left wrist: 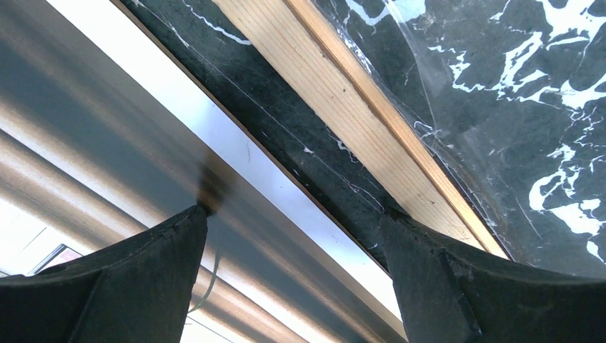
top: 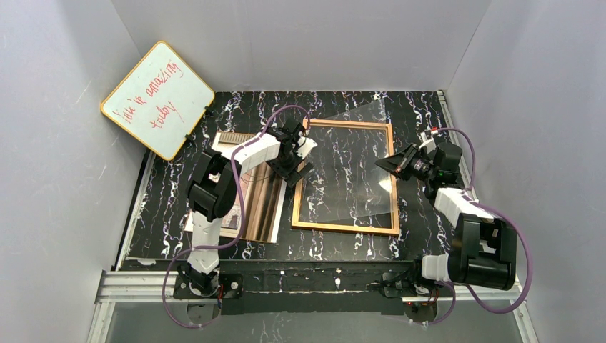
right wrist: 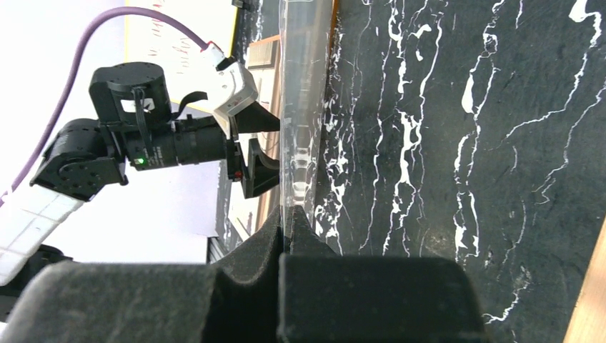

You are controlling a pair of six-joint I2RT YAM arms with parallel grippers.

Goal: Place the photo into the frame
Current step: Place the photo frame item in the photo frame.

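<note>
The photo lies flat on the table, just beside the left rail of the frame and partly under my left arm. It looks like a thin paper print, so I expect it to be light and floppy. It will likely sag if I lift it by one corner and crease if I pinch hard, and lying flat it gives little to catch. I would take it at the white border along the edge nearest the frame. My left gripper hangs there with its jaws spread wide and nothing in them, one finger over the photo's border and the other by the wooden rail. My right gripper is clamped on the right edge of the clear sheet, holding it tilted up over the frame. That sheet looks slick and bendy. The frame itself holds nothing yet, as I see only the table's marbling through it.
</note>
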